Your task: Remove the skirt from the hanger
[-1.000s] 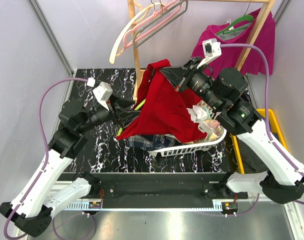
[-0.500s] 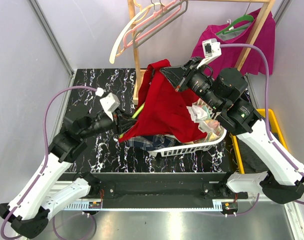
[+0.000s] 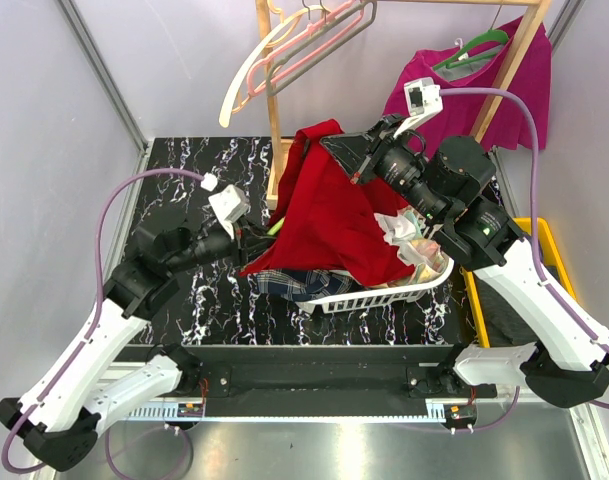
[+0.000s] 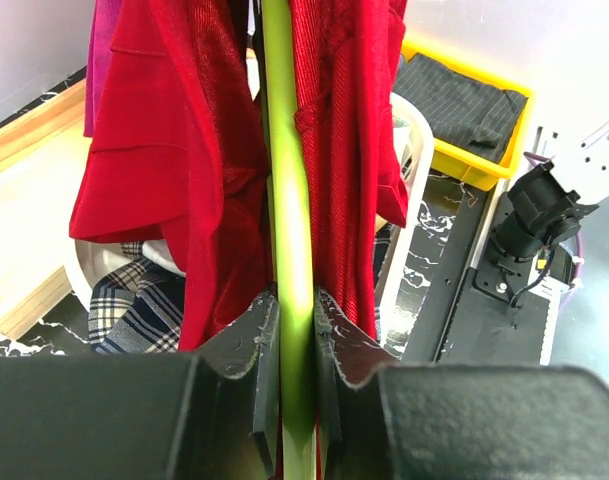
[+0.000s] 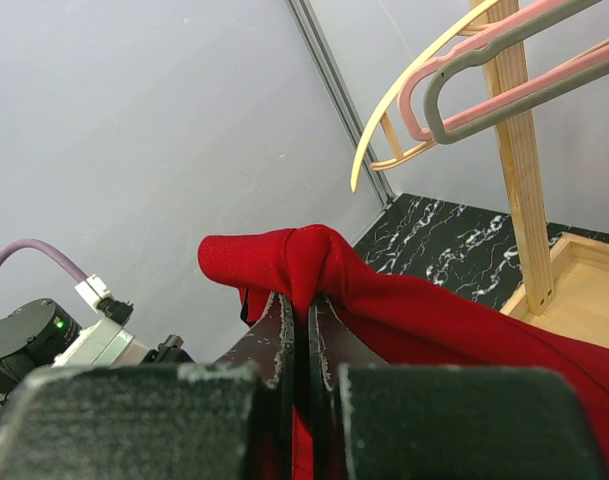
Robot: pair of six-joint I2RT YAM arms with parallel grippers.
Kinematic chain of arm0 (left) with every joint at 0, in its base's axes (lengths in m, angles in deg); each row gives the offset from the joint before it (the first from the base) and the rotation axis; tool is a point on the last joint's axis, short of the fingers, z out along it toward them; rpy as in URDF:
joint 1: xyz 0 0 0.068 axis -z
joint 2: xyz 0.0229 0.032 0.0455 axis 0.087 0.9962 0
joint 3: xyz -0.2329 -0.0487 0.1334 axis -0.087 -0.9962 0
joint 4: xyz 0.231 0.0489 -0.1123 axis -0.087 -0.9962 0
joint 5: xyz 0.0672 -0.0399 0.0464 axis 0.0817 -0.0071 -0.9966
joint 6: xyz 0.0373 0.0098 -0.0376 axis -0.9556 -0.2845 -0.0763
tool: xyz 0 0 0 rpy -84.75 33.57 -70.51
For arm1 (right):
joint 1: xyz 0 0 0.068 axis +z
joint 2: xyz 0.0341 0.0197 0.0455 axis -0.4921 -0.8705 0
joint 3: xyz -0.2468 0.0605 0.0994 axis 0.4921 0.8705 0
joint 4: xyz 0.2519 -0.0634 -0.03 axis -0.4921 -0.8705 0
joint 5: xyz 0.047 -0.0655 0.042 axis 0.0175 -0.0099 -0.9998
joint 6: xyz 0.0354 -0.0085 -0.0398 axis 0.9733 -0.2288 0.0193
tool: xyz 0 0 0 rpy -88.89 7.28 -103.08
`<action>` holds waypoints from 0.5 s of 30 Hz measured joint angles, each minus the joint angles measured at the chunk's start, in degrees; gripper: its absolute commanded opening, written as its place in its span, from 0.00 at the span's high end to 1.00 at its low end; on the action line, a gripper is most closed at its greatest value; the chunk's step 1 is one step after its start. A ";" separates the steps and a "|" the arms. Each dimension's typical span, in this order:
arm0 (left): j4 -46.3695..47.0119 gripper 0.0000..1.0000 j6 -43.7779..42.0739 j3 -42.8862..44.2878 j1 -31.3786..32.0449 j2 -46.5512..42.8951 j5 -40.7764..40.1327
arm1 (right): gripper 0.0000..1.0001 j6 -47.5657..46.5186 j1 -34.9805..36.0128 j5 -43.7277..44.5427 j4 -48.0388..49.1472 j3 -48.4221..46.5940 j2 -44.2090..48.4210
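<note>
**Fig. Skirt and hanger held between two arms above the bench [image 3: 184, 170].**

Nearest the viewer, the left gripper [image 4: 294, 300] is clamped on the bar of the green hanger [image 4: 284, 150], one jaw pressed against each side. The hanger looks like a stiff, smooth plastic rod. It would probably slide in the jaws if pulled along its length, so a firm hold low on the bar suits it.

The red skirt [image 4: 174, 150] hangs on both sides of that bar in loose folds. It appears light and limp, and is likely to sag and drag rather than lift as one piece. It is best taken at a bunched edge or the waistband.

The skirt's lower part lies over a white basket [image 3: 429, 283] of mixed clothes. Farther off, the right gripper [image 5: 306, 300] is closed on a raised fold of the skirt.

Pose: the left arm reaches in low from the left, with its forearm roughly level. The right arm is bent high over the basket, with its wrist turned toward the left.

Behind stand a wooden rack [image 3: 275, 130] with bare hangers [image 3: 240, 80] and a magenta garment [image 3: 524, 80].
</note>
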 measured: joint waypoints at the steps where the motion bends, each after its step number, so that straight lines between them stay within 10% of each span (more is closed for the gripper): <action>1: -0.13 1.00 -0.28 0.37 0.11 0.46 -0.15 | 1.00 0.00 0.00 -0.02 0.02 0.00 0.00; 15: -2.69 1.00 -1.77 14.93 1.29 12.85 -2.45 | 1.00 2.27 0.37 0.50 6.08 2.36 -0.11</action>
